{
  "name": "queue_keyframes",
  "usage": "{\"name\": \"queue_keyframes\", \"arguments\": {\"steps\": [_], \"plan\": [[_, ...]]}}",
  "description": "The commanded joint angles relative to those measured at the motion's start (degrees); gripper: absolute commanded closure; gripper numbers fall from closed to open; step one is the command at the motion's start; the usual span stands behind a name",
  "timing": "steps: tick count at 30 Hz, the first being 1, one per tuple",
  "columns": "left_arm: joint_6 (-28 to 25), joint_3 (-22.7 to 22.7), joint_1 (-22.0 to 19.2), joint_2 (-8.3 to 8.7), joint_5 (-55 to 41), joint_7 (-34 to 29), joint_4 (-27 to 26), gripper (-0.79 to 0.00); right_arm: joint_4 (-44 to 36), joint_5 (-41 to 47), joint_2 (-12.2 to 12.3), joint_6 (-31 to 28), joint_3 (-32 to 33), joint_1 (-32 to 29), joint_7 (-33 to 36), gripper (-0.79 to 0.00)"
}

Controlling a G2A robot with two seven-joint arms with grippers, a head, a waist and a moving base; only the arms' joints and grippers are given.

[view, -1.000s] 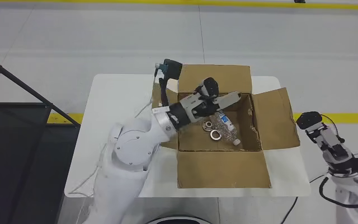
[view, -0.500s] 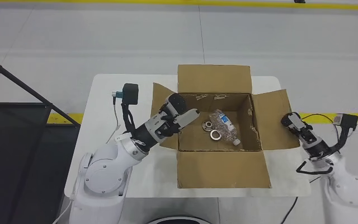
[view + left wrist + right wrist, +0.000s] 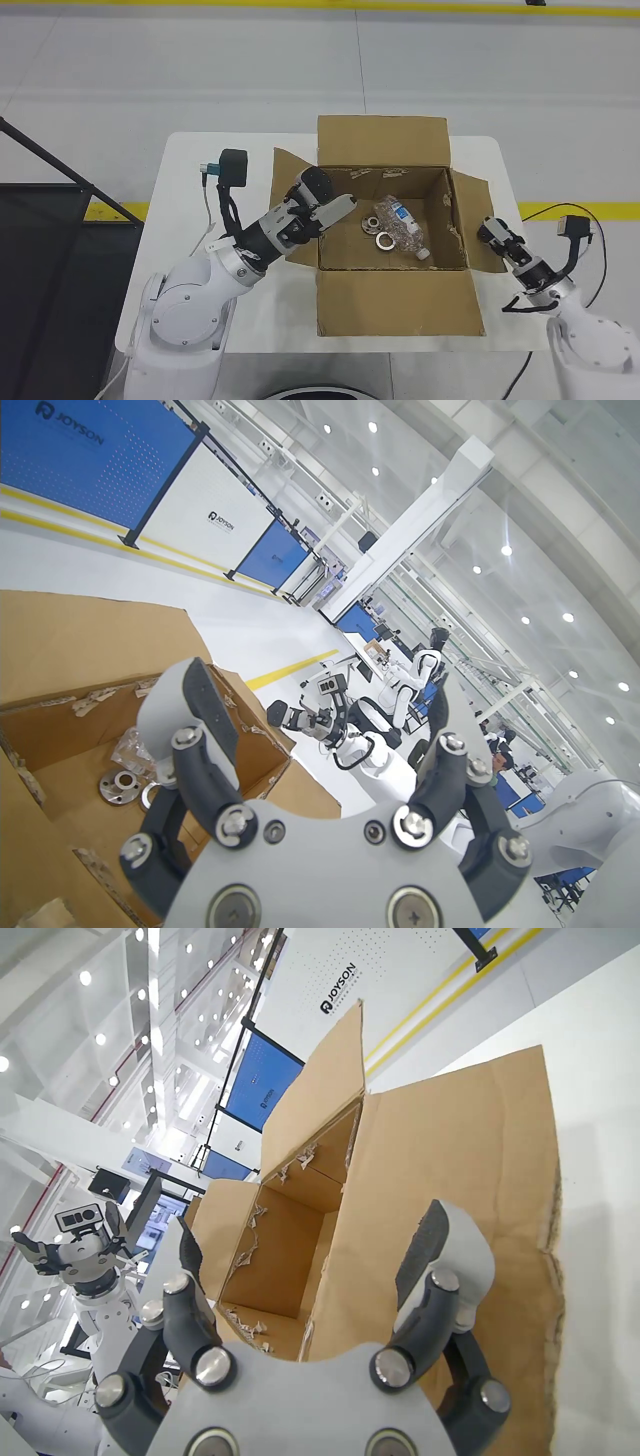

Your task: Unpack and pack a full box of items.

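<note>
Since half a second ago the right arm has swung in from the table's edge, and the right gripper (image 3: 489,230) now sits at the right flap (image 3: 497,195), which stands steeper than it did. The left arm has kept its place.

From where I stand, the white table (image 3: 185,200) carries one open cardboard box (image 3: 398,300) in its middle. The box's far flap (image 3: 383,138) stands up and the near flap (image 3: 400,310) lies spread out flat. The left flap (image 3: 288,168) rises beside the left arm.

The left gripper (image 3: 343,204) hangs over the box's left edge, pointing inward. Its jaws are spread wide with nothing between them. The right gripper's jaws are spread wide too, empty, with the brown flap lying under them. Whether either finger touches the cardboard I cannot tell.

Down on the box floor a clear plastic bottle (image 3: 405,226) with a blue and white label lies on its side, its cap toward the near right corner. Just beside it, toward the left arm, lie two metal rings (image 3: 377,231), one touching the other. Shreds of torn paper tape cling along the inner rims of the box.
</note>
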Motion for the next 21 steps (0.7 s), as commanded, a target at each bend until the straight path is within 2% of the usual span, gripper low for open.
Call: {"name": "queue_keyframes", "arguments": {"steps": [1, 11, 21], "plan": [[-0.18, 0.24, 0.32, 0.12, 0.30, 0.77, -0.13, -0.785, -0.26, -0.21, -0.08, 0.02, -0.84, -0.18, -0.33, -0.785], [-0.37, -2.53, 3.31, 1.01, 2.34, 7.59, -2.38, -0.785, -2.33, -1.88, -0.52, 0.64, -5.28, -0.02, -2.16, -0.785], [-1.08, -6.54, 7.75, 2.11, 1.41, 9.18, -6.14, -0.785, -4.53, -3.97, -0.94, 2.15, -9.69, 1.35, -3.39, -0.785]]}}
